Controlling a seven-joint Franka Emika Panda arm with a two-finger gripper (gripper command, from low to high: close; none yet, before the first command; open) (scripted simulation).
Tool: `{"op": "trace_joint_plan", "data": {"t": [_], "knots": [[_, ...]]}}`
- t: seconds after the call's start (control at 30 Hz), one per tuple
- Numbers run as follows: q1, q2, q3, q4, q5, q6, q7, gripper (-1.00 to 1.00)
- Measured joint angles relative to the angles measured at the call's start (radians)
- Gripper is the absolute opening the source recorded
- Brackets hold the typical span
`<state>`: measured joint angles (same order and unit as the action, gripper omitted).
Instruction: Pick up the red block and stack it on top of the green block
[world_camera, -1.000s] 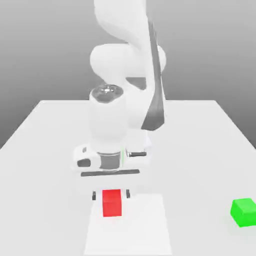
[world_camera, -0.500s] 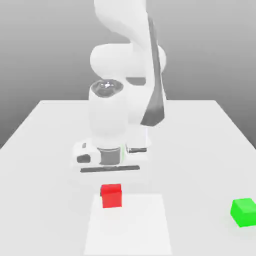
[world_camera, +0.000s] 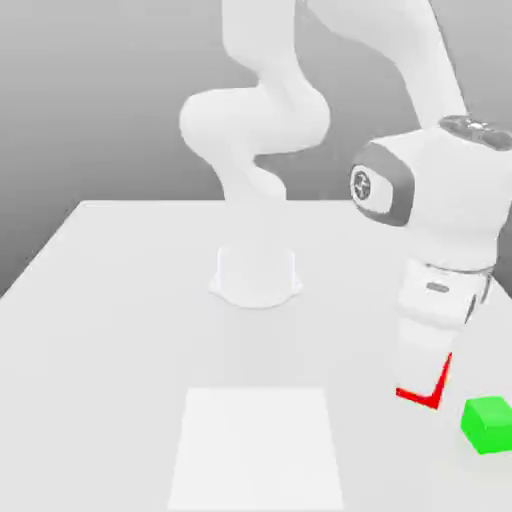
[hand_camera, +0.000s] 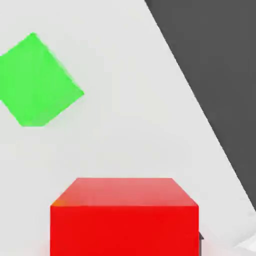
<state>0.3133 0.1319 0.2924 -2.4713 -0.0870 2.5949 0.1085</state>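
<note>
Green block (world_camera: 488, 424) on table (world_camera: 120, 300), near front edge toward exterior view's right corner. Red block (world_camera: 428, 386) just beside it, apparently raised off surface, mostly hidden behind gripper (world_camera: 425, 375); jaws closed on red block. White square patch (world_camera: 257, 450) at front centre. Arm base (world_camera: 256, 275) farther back, mid-table.

The red block (hand_camera: 124, 220) is showing plain, matt faces, smooth and unmarked. The green block (world_camera: 488, 424) is looking just as matt and smooth. The table (world_camera: 120, 300) is appearing as a flat, matt white surface, with a slightly brighter white square (world_camera: 256, 448) lying on it. The arm (world_camera: 440, 200) is showing smooth white shells like plastic, with grey trim.
</note>
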Motion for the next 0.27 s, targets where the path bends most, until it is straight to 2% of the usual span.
{"op": "trace_joint_plan", "data": {"t": [0.13, 0.17, 0.27], "knots": [[0.058, 0.137, -0.005, 0.049, -0.081, 0.079, -0.003, -1.00], [0.071, 0.172, -0.020, 0.053, -0.104, 0.108, 0.012, 1.00], [0.071, 0.172, -0.020, 0.053, -0.104, 0.108, 0.012, 1.00]]}}
